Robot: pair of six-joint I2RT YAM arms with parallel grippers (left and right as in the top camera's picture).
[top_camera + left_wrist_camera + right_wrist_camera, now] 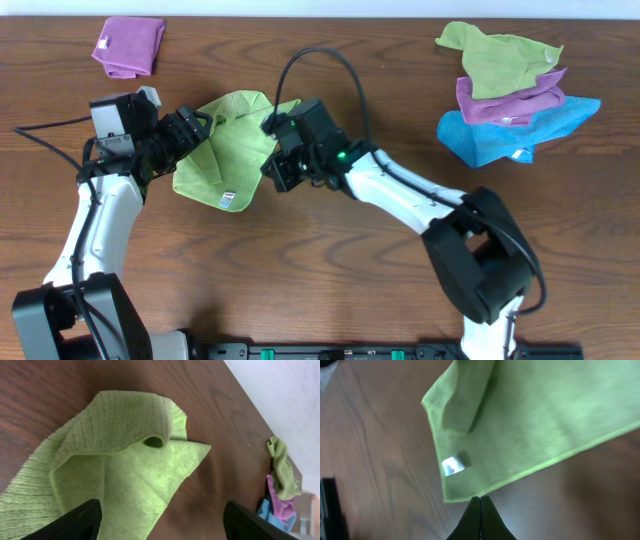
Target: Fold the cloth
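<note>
The bright lime-green cloth [225, 150] lies rumpled on the wooden table left of centre, with its top part folded over and its white tag [228, 196] at the near corner. My left gripper [200, 125] hovers at the cloth's upper left edge. In the left wrist view the cloth [125, 475] has a curled fold, and my left gripper [162, 530] stands wide open over it with nothing between its fingers [75, 522]. My right gripper [270, 150] sits at the cloth's right side. Its tips [480, 497] are shut and pinch the cloth [520, 420] at its hem, near the tag [455, 464].
A purple cloth [130, 45] lies at the back left. At the back right is a pile of an olive-green cloth [495, 55], a purple cloth [510, 100] and a blue cloth [515, 135]. A black rail [350, 351] runs along the front edge.
</note>
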